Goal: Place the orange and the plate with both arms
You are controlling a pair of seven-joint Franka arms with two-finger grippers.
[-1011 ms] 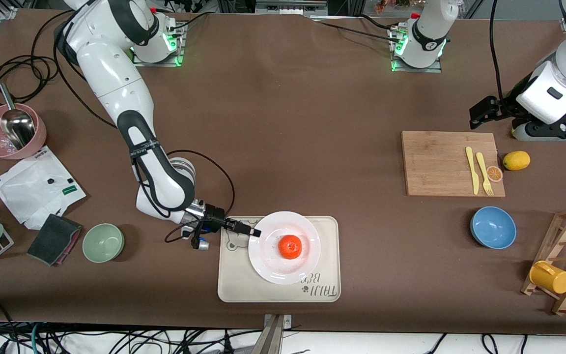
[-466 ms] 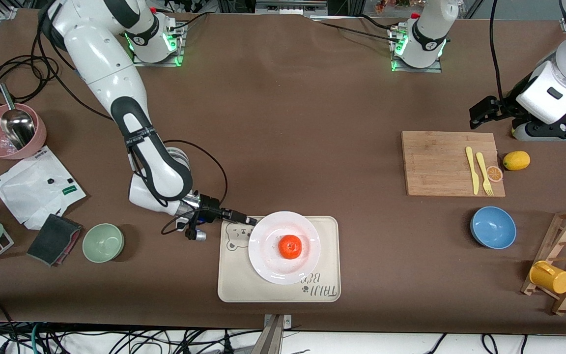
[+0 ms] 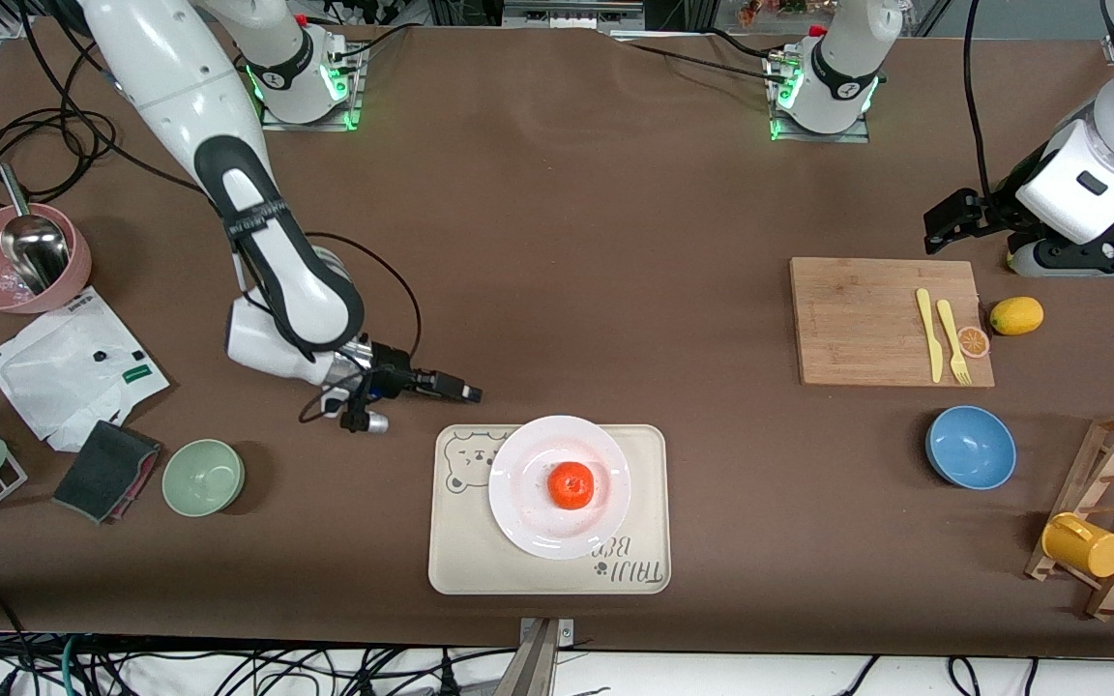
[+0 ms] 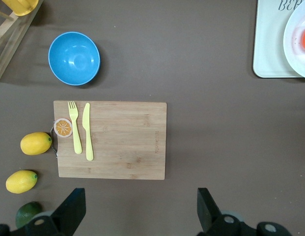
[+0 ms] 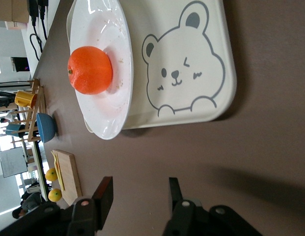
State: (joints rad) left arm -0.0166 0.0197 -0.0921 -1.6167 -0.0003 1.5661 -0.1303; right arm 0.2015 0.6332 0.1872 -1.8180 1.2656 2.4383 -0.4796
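We found the fingers (image 5: pixel 104 196) of the right gripper (image 3: pixel 465 392) spread apart with nothing between them, and the gripper itself hung low over bare counter (image 3: pixel 557 242) just off the corner of the tray (image 3: pixel 460 561) toward the right arm's end. The right arm (image 3: pixel 257 242) stretched down to it from its base at the top of the front view.

The left gripper (image 4: pixel 140 211) also had its fingers (image 4: pixel 73 209) wide apart and empty, held high over the counter near the edge of the cutting board (image 3: pixel 866 319) that lay farther from the front camera. The left arm (image 3: pixel 1089 184) waited there.

The orange (image 3: pixel 571 484) sat in the middle of the plate (image 3: pixel 528 522), and the plate rested on the tray, which carried a bear drawing (image 5: pixel 184 73) at the corner closest to the right gripper.

On the cutting board we saw a yellow knife (image 3: pixel 926 333) and fork (image 3: pixel 952 340) lying side by side, with an orange slice (image 3: pixel 974 341) at the board's edge and a lemon (image 3: pixel 1016 315) just beside it on the counter. A blue bowl (image 3: pixel 970 447) stood nearer the front camera than the board. A green bowl (image 3: pixel 203 476) stood toward the right arm's end of the counter.
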